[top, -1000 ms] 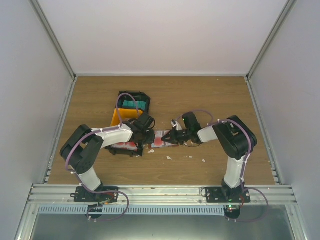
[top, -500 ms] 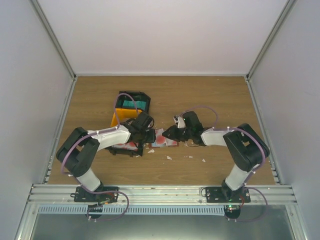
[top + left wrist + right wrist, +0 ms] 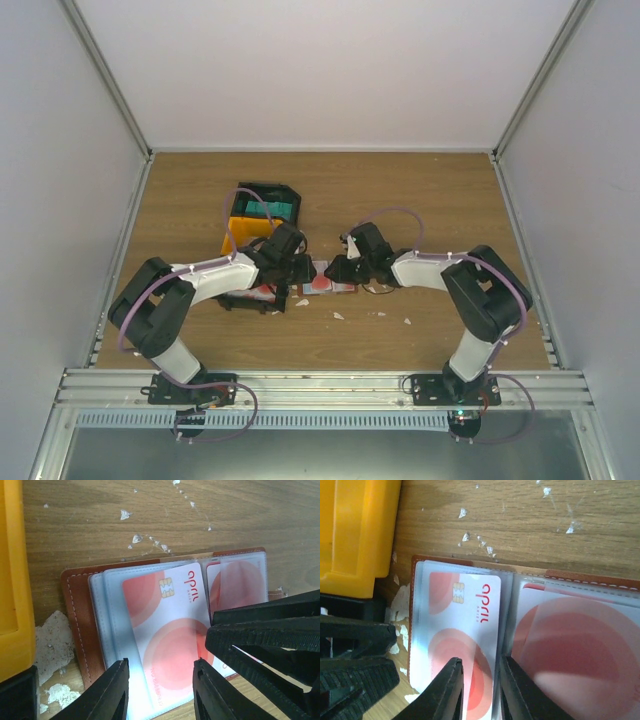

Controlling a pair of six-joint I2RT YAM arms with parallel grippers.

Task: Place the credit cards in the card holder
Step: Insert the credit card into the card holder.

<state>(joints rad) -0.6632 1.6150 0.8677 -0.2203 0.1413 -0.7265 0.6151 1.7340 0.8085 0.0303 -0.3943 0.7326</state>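
Note:
The card holder lies open on the table between both grippers [image 3: 326, 279]; its brown leather edge [image 3: 75, 611] and clear inner pockets show. A red-and-white credit card [image 3: 167, 622] lies flat on its left page, partly in the pocket, and also shows in the right wrist view [image 3: 462, 625]. Another red-and-white card [image 3: 580, 650] sits in the right page's pocket. My left gripper [image 3: 160, 690] is open, its fingers straddling the card's near end. My right gripper [image 3: 481, 690] is narrowly open over the card's right edge by the fold, and shows as black at the right of the left wrist view [image 3: 270, 640].
A yellow bin [image 3: 238, 232] and a black bin holding teal cards [image 3: 268, 207] stand behind the left gripper. The yellow bin [image 3: 355, 530] lies close to the holder's left edge. A black tray with red-and-white cards [image 3: 245, 294] sits under the left arm. White chips litter the wood [image 3: 338, 315].
My right arm has kept its gripper over the card holder. My left gripper has shifted slightly. The holder stays in place.

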